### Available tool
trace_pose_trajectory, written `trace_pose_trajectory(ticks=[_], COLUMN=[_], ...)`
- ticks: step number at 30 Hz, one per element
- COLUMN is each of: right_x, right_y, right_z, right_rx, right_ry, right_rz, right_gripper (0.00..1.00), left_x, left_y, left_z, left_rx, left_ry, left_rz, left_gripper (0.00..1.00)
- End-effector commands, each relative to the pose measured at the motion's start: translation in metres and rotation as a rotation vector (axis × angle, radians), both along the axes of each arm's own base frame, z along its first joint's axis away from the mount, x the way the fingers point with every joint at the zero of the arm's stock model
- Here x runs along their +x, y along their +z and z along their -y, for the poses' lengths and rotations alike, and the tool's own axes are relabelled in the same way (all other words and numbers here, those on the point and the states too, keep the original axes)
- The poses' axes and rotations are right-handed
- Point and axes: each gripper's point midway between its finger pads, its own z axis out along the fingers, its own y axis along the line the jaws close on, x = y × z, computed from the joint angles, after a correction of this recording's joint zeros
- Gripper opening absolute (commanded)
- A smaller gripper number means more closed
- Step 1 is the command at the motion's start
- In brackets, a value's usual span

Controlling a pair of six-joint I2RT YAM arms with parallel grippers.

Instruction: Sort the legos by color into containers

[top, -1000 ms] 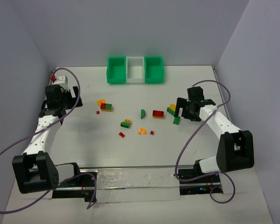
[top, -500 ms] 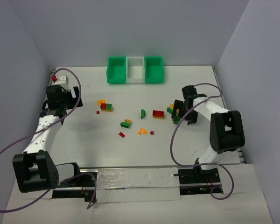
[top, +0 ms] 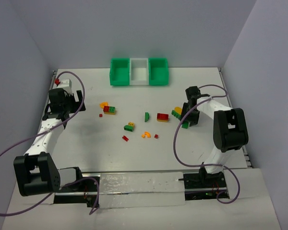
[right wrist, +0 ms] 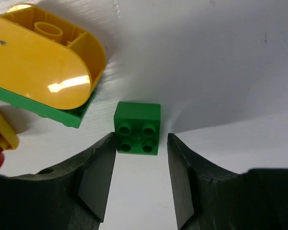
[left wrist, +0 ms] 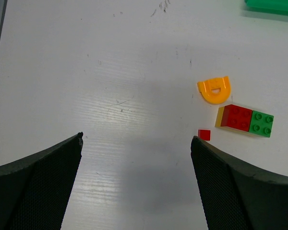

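Legos lie scattered mid-table in the top view. My right gripper (top: 186, 120) is down at the table, its jaws straddling a small green lego (right wrist: 137, 128) (top: 185, 125). The left finger touches the brick's corner; a thin gap shows at the right finger. The right gripper (right wrist: 140, 136) is open, narrowed around the brick. A yellow oval lego on a green plate (right wrist: 43, 62) lies just beyond it. My left gripper (top: 60, 106) (left wrist: 137, 138) hangs wide open over bare table. The containers (top: 139, 81) stand at the back, two green bins flanking a white one.
Right of the left gripper lie an orange curved lego (left wrist: 214, 89), a red-and-green brick (left wrist: 245, 120) and a tiny red piece (left wrist: 204, 134). Mid-table are a red brick (top: 162, 116), a green upright piece (top: 147, 116), a green-yellow brick (top: 129, 126) and another orange curve (top: 146, 135).
The right arm has swung in and lowered its gripper over the small green lego, and its jaws have narrowed around it. The left arm has shifted only slightly.
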Motion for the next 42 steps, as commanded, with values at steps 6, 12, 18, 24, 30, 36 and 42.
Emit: trace_pose_trajectory(ticks=[6, 12, 18, 24, 30, 36, 42], right_x=[-0.001, 0.046, 0.144, 0.221, 0.268, 0.303, 0.322], right_y=[0.026, 0.117, 0.224, 0.256, 0.254, 0.204, 0.174], right_z=[0.010, -0.004, -0.031, -0.086, -0.128, -0.144, -0.139], right_rx=[-0.066, -0.034, -0.022, -0.007, -0.084, -0.162, -0.214], right_ry=[0.091, 0.282, 0.337, 0.387, 0.431, 0.411, 0.367], right_rz=[0.028, 0.290, 0.682, 0.861, 0.957, 0.938, 0.932], right_gripper=[0.19, 0.00, 0.00, 0.00, 0.00, 0.00, 0.05], left_x=[0.007, 0.003, 0.004, 0.014, 0.024, 0.022, 0.020], left_y=[0.011, 0.019, 0.041, 0.053, 0.062, 0.051, 0.046], left_z=[0.006, 0.029, 0.049, 0.058, 0.068, 0.068, 0.065], left_rx=[0.017, -0.032, -0.101, -0.137, -0.153, -0.147, -0.127], left_ry=[-0.053, -0.180, -0.262, -0.302, -0.355, -0.355, -0.345], left_rz=[0.051, 0.058, 0.155, 0.198, 0.191, 0.156, 0.141], left_gripper=[0.99, 0.99, 0.99, 0.99, 0.99, 0.99, 0.99])
